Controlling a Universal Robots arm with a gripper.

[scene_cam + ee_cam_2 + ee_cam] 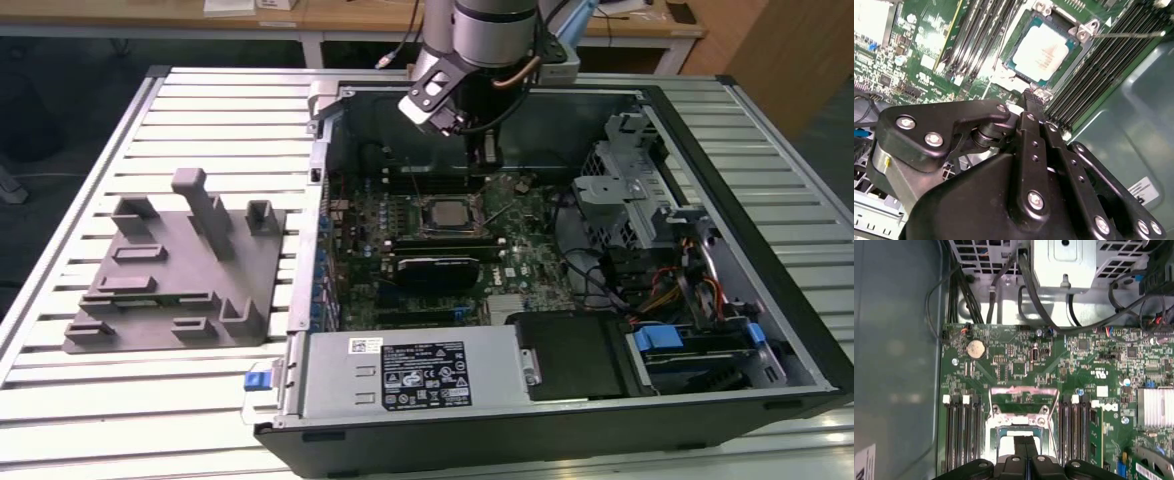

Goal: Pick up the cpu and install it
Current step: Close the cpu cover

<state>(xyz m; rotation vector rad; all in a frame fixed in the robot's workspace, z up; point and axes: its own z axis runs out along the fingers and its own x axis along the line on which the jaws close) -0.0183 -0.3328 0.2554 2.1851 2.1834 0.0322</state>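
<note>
Green motherboard [1004, 365] seats the flat, square silver cpu [1043, 50]; black jaws above, pinched together, empty.

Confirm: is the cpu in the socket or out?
In. The cpu lies flat within the socket frame, silver top up; the gripper beside it is shut and holds nothing.

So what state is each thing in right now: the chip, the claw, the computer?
cpu: lying flat in the socket, silver top up, nothing gripping it.
socket: uncovered, the cpu's top in plain sight.
gripper: shut, holding nothing, poised beside the cpu.
computer case: lying on its side, open, board exposed.
</note>
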